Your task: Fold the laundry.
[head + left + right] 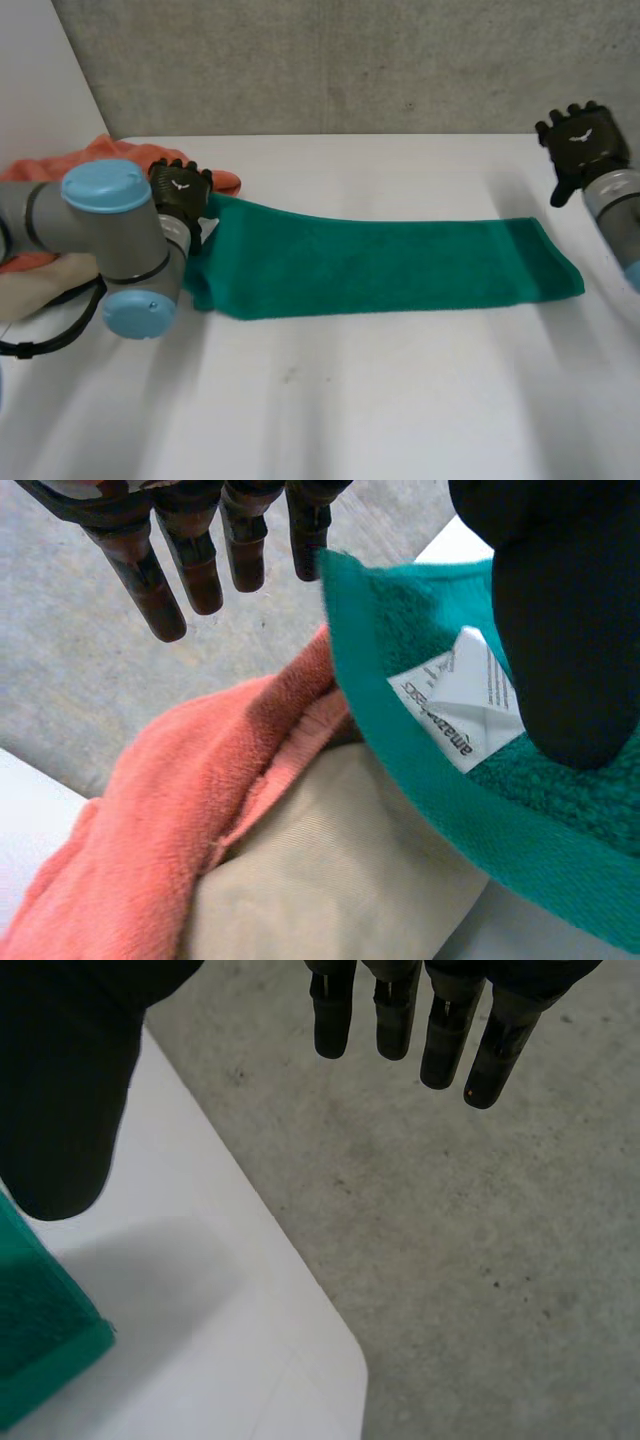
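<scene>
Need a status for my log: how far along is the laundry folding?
Looks done: the green towel lies on the table as a long folded strip. In hand: nothing gripped; the left hand sits at its label end, fingers straight, and the right hand is open beyond the other end. Left: likely folding the strip shorter, then the orange towel and beige cloth heaped by the left arm.

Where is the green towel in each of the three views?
Head view: green towel, a long strip across the white table, beside the left hand.
Left wrist view: its labelled end, beside an orange cloth.
Right wrist view: one corner, near the right hand.
Shared landmark: the white table.
</scene>
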Robot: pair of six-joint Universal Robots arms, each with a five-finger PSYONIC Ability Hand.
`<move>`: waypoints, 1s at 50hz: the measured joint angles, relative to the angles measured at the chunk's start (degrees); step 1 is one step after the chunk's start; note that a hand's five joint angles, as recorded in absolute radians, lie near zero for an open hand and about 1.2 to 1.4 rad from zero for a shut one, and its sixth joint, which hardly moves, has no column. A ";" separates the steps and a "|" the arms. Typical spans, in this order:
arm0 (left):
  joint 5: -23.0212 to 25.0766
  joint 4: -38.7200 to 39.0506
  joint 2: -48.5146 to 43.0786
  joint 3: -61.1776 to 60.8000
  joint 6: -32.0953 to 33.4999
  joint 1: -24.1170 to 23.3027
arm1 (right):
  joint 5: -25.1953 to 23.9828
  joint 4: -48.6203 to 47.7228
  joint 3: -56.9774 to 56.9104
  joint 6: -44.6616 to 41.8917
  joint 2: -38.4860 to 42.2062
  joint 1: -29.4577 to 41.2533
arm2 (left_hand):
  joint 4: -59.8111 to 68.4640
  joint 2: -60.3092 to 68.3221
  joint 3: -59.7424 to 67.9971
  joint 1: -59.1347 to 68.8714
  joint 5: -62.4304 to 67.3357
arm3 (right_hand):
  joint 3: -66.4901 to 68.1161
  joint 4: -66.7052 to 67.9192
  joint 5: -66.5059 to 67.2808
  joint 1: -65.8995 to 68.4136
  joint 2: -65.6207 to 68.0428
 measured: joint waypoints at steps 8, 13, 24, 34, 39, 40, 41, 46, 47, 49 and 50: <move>0.38 0.23 8.14 -8.55 -1.43 -1.15 | -5.87 17.83 8.14 3.87 -9.91 -6.00 | 0.00 0.00 0.00 0.00 0.00 | 0.69 0.30 0.34 0.32 0.47; 0.54 0.33 10.22 -11.77 -2.87 -2.49 | -7.00 23.72 10.63 2.84 -8.94 -7.96 | 0.00 0.00 0.00 0.00 0.00 | 6.52 5.26 4.77 4.24 5.58; 0.62 1.12 10.62 -13.81 -4.07 -3.95 | -7.42 19.18 12.53 0.71 -1.63 -8.66 | 0.00 0.00 0.00 0.00 0.00 | 15.03 13.68 12.47 11.57 13.47; 1.12 2.76 10.51 -14.86 -4.00 -3.85 | -6.64 13.49 11.07 0.58 2.04 -10.31 | 0.00 0.00 0.00 0.00 0.00 | 55.24 54.31 52.10 43.77 54.49; 1.43 2.98 11.00 -15.25 -3.99 -3.82 | -5.76 12.31 11.39 0.40 0.02 -13.47 | 0.00 0.00 0.00 0.00 0.00 | 55.88 55.05 52.45 43.79 54.56; 1.47 2.98 11.20 -15.37 -3.99 -3.80 | -5.41 11.85 11.56 0.19 -1.08 -14.75 | 0.00 0.00 0.00 0.00 0.00 | 55.88 55.05 52.45 43.79 54.56; 1.47 2.98 11.20 -15.37 -3.99 -3.80 | -5.41 11.85 11.56 0.19 -1.08 -14.75 | 0.00 0.00 0.00 0.00 0.00 | 55.88 55.05 52.45 43.79 54.56; 1.72 2.97 12.44 -16.24 -3.99 -3.66 | -4.54 10.10 11.17 -3.69 -4.36 -20.16 | 0.00 0.00 0.00 0.00 0.00 | 55.88 55.06 52.45 44.08 54.56; 1.78 2.96 12.60 -16.41 -3.99 -3.64 | -4.54 9.92 10.97 -5.07 -4.64 -20.92 | 0.00 0.00 0.00 0.00 0.00 | 55.88 55.06 52.45 44.36 54.56; 1.81 2.95 12.72 -16.55 -3.99 -3.62 | -4.56 9.85 10.88 -5.74 -4.74 -21.21 | 0.00 0.00 0.00 0.00 0.00 | 55.88 55.06 52.45 44.36 54.56; 1.81 2.95 12.72 -16.55 -3.99 -3.62 | -4.56 9.85 10.88 -5.74 -4.74 -21.21 | 0.00 0.00 0.00 0.00 0.00 | 55.88 55.06 52.45 44.36 54.56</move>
